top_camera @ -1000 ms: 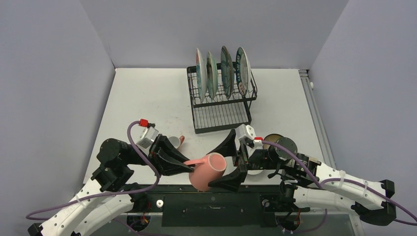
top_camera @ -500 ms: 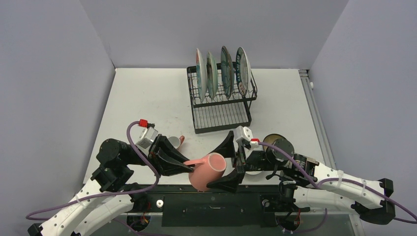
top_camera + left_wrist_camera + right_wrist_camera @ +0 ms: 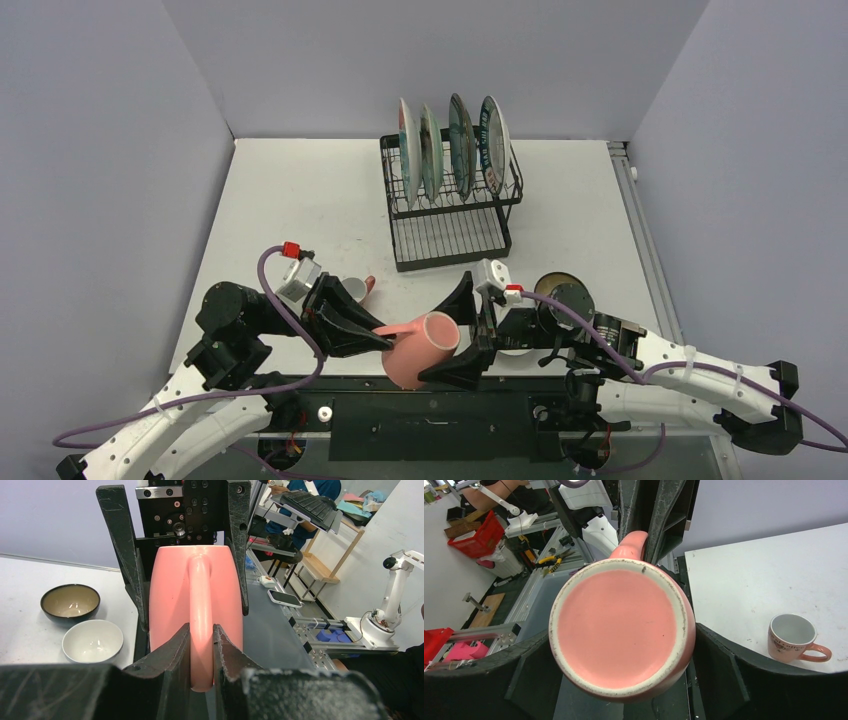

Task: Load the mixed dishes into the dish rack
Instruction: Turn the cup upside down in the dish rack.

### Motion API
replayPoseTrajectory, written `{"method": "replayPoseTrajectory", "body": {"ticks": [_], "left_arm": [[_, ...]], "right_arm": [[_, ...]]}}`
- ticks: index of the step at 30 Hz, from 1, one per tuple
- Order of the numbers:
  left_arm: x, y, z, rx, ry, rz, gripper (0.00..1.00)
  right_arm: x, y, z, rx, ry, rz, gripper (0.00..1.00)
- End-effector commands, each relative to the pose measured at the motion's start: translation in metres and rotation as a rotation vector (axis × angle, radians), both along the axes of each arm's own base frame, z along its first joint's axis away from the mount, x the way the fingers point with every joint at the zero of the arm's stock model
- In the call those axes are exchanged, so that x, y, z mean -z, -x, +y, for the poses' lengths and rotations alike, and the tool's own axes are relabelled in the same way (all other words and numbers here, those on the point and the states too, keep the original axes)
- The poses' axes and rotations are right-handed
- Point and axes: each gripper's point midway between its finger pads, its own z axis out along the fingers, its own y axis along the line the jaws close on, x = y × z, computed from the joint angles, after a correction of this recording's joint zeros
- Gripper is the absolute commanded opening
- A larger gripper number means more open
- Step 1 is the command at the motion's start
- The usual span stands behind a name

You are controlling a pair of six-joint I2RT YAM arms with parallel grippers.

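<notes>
Since 1 s ago the R hand (image 3: 450, 337) has slid a bit left and its jaws have narrowed round the pink mug (image 3: 425, 350). Mug is up in the air over the near edge of the counter (image 3: 300, 200), btwn the two arms. It's tipped on its side w/ its base facing the R wrist.

L hand (image 3: 385, 335) is nearly closed, pinching the mug's handle btwn its fingertips. R hand's jaws stand wide, one each side of the mug body, at or v. close to its wall. Can't tell if they're pressing on it.

Second pink mug (image 3: 352, 288) sits upright on the counter just behind the L hand. White bowl (image 3: 92, 640) and dark bowl w/ tan inside (image 3: 70, 601) sit just beside each other on the counter by the R arm.

Black wire dish rack (image 3: 450, 215) stands at far centre, well apart from the held mug. 4 plates (image 3: 450, 135) stand upright in its top slots.
</notes>
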Motion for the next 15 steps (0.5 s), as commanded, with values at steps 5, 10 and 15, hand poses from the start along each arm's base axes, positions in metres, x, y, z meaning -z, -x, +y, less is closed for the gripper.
{"method": "replayPoseTrajectory", "body": {"ticks": [5, 10, 15], "left_arm": [[-0.03, -0.004, 0.005, -0.058, 0.1, -0.098, 0.0], [-0.027, -0.007, 0.004, -0.07, 0.092, -0.089, 0.06], [-0.022, -0.008, 0.003, -0.077, 0.076, -0.079, 0.17]], "right_arm": [[-0.016, -0.002, -0.001, 0.022, -0.055, -0.025, 0.18], [-0.015, -0.007, -0.004, 0.056, -0.047, -0.023, 0.02], [-0.02, -0.013, -0.009, 0.098, -0.062, -0.027, 0.0]]}}
